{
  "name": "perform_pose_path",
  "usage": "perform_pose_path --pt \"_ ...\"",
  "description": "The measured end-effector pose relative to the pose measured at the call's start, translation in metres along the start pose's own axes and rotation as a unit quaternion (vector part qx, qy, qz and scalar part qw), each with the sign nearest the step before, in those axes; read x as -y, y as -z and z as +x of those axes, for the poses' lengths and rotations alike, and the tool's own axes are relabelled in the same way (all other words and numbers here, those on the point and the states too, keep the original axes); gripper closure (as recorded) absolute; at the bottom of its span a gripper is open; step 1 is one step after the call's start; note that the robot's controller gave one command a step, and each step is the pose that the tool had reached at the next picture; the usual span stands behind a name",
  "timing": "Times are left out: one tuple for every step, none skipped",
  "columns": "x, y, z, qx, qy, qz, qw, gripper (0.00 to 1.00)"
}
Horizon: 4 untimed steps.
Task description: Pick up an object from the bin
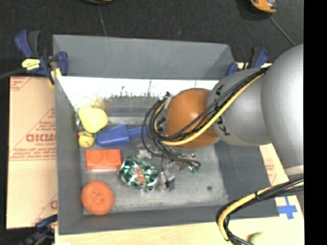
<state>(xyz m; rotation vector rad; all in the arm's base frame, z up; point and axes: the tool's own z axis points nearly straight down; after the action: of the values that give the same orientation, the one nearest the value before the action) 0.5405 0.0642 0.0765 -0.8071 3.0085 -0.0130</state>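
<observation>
My gripper (176, 168) hangs low over the bin floor near the middle, just below the orange dome on the wrist. Right beside it on the left lies a crumpled green and white wrapper (138, 174), touching or nearly touching the gripper's lower end. A flat orange-red building block (103, 160) lies further left. Above that block is a blue handle-shaped thing (118, 135), whose right end runs under the cables.
A yellow pear-shaped thing (93, 119) and a small yellow ball (86, 139) lie at the bin's left wall. An orange round ball (97, 197) sits in the front left corner. The arm and its cables cover the bin's right and back middle.
</observation>
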Motion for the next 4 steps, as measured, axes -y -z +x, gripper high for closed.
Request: perform_pose_path --pt "-0.005 -0.005 -0.001 -0.0013 -0.042 -0.003 0.9991 1.00" --pt "-0.005 -0.005 -0.001 -0.0012 -0.041 -0.003 0.9991 1.00" --pt "0.011 0.053 -0.015 -0.0031 -0.048 -0.003 0.9988 1.00" --pt "0.024 0.121 -0.029 -0.0047 -0.042 -0.004 0.9991 1.00"
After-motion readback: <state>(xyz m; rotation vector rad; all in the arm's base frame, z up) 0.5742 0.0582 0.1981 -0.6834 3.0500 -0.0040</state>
